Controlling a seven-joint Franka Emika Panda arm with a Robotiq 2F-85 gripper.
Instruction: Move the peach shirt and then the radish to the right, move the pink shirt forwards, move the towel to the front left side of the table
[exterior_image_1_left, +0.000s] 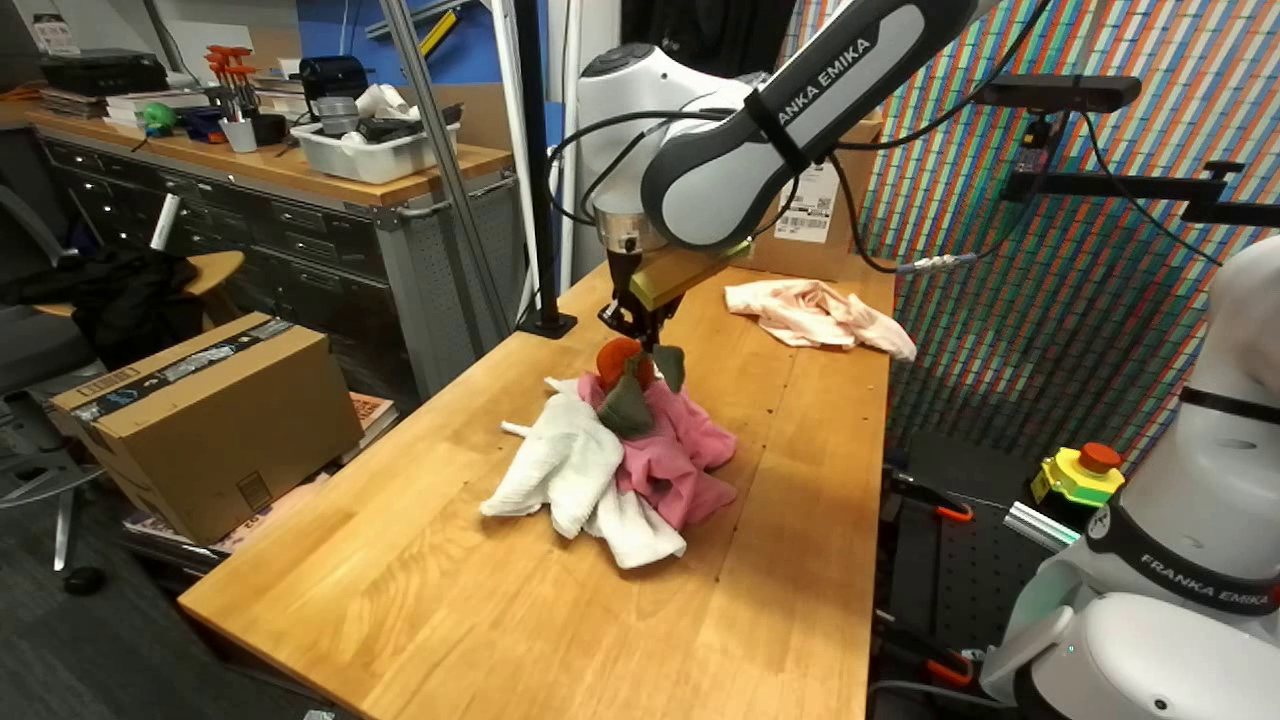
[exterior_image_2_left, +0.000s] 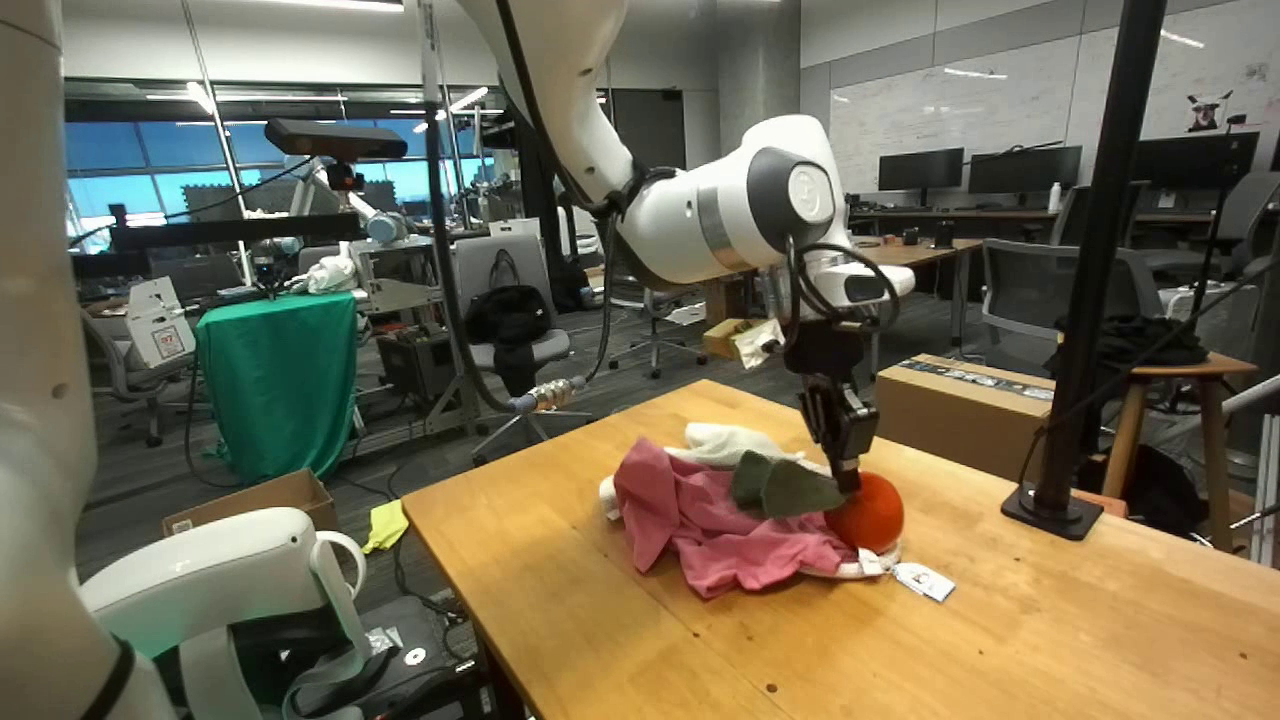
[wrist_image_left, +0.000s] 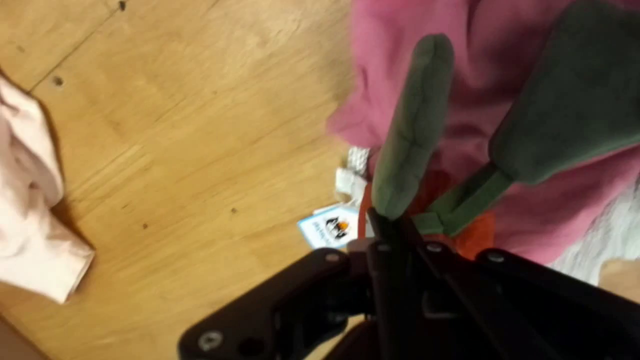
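Indoor light brightens the table (exterior_image_1_left: 400, 590), soft shadow lying nearer the camera and right of the pincer (exterior_image_1_left: 650, 338). In an exterior view, a ceiling light (exterior_image_2_left: 340, 4) glows and reflections streak a whiteboard (exterior_image_2_left: 920, 115) beyond the pincer; the wrist view is blurred, the pincer nearly black.

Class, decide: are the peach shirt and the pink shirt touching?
Apart: in an exterior view, the wood of the table shows between the peach shirt and the pink shirt.

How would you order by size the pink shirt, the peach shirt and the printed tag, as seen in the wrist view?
Largest: pink shirt, partly covered, cropped by the frame
Next: peach shirt, also cropped
Smallest: printed tag
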